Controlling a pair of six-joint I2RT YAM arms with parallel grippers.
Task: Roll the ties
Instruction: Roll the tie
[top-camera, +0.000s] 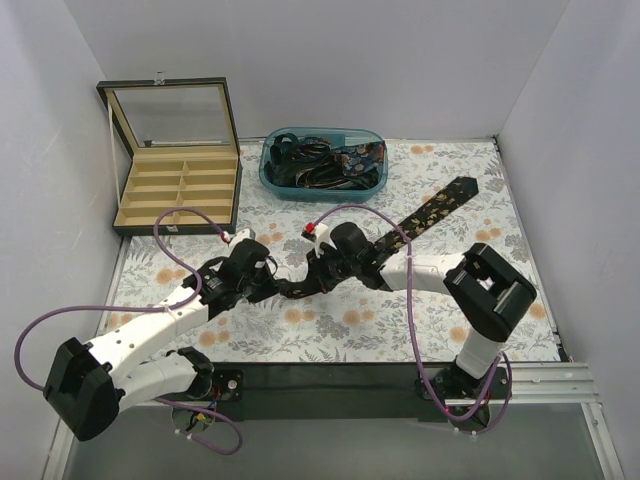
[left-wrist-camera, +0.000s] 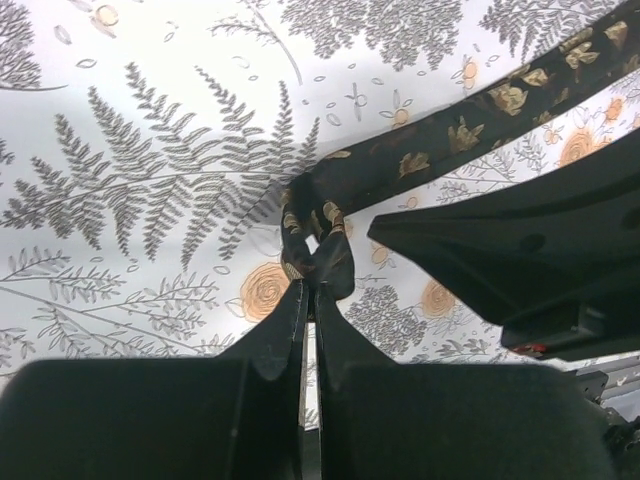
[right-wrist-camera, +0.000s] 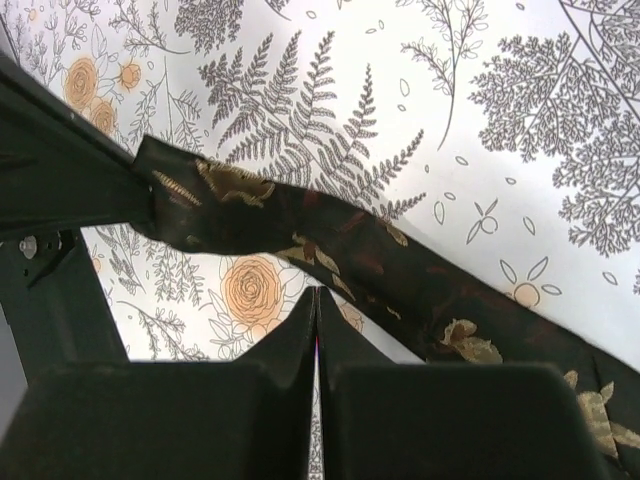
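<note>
Teal bin (top-camera: 320, 192) holds tangled ties (top-camera: 305, 160); left gripper (left-wrist-camera: 310, 292) grasping tie (left-wrist-camera: 420, 150), right gripper (right-wrist-camera: 317, 297) clenched

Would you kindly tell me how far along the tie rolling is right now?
Done: one tie lies on the floral cloth. In hand: the left fingers pinch its narrow end, curled into a first turn. Left: most of it lies flat, more ties wait in the bin, and the compartment box is empty.

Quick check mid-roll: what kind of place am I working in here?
Likely a staged lab test cell, not a home: plain white walls enclose a floral cloth, with a divided storage box and a teal bin of ties set out.
</note>
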